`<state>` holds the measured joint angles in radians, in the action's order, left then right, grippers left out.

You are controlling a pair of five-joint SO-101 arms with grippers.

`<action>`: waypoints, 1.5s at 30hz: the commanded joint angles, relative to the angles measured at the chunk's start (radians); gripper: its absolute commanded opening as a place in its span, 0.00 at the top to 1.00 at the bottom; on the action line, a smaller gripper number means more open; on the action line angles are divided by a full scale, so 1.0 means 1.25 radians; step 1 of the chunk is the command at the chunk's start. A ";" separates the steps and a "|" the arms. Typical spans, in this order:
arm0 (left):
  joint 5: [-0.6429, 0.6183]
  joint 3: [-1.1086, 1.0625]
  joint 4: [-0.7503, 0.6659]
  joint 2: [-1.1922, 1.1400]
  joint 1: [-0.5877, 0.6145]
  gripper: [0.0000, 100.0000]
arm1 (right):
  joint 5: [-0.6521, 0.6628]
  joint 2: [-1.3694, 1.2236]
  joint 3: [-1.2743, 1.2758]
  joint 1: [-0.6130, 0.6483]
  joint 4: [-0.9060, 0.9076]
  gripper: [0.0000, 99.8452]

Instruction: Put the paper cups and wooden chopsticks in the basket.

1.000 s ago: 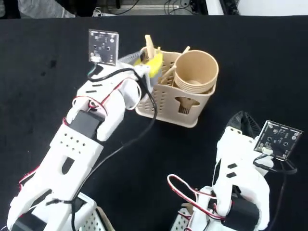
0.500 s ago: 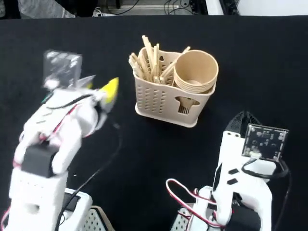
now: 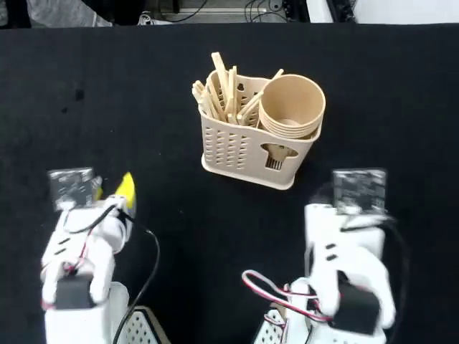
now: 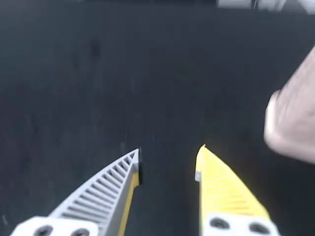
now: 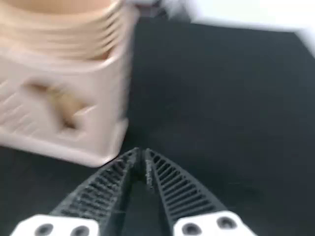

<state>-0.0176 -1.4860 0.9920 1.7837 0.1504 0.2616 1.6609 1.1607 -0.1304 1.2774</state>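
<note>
Paper cups (image 3: 292, 107) and wooden chopsticks (image 3: 222, 87) both in basket (image 3: 237, 147), near, ahead of right fingers (image 5: 145, 169): clenched, empty. Left fingers (image 4: 224, 189): released, empty, over bare worktop (image 3: 86, 86). Judgement: loading looks done; next move only parking.

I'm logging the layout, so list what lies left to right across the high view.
left arm → chopsticks → cups → right arm
</note>
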 commanded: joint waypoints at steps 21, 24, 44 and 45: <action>0.250 -0.172 -0.023 0.001 0.034 0.97 | 0.002 -0.001 0.428 0.086 -0.140 0.98; 0.250 -0.172 -0.023 0.000 0.034 0.97 | 0.004 0.001 0.428 0.069 -0.119 0.98; 0.250 -0.172 -0.016 -0.004 0.033 0.97 | -0.033 0.064 0.425 0.014 -0.076 0.99; 0.250 -0.172 -0.016 -0.004 0.033 0.97 | -0.027 0.068 0.425 0.014 -0.076 0.99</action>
<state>0.2923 -1.6824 0.9659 1.7760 0.1887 0.2294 1.7223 1.6932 -0.1059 1.1776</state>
